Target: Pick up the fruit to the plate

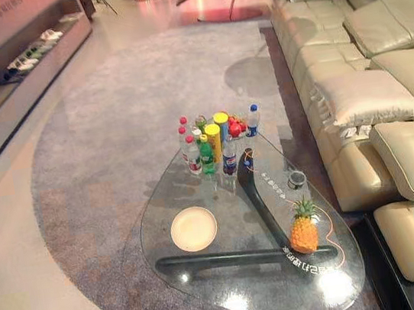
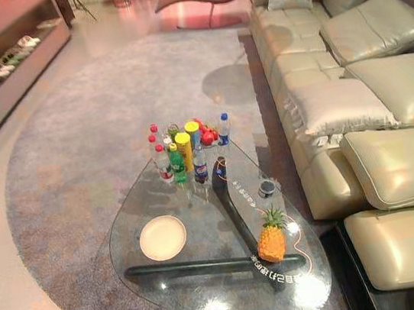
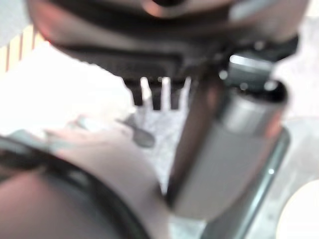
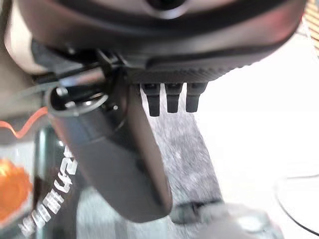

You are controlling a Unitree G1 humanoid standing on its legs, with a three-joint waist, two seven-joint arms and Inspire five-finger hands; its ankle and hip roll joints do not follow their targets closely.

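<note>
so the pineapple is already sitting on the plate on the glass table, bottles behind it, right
Not quite: the pineapple stands upright on the glass table, apart from the plate, which holds nothing. The left eye view shows this. The bottles do stand at the table's far end.

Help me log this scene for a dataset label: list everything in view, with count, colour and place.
pineapple: one, orange with green crown, upright on the table's right near side
plate: one, cream, empty, table's left near side
bottles: a cluster, mixed colours, table's far end
small round can: one, dark, beyond the pineapple
glass table: one, clear with dark base
sofa: one, beige, right
rug: grey, under the table
left hand: fingers straight
right hand: fingers straight
</note>
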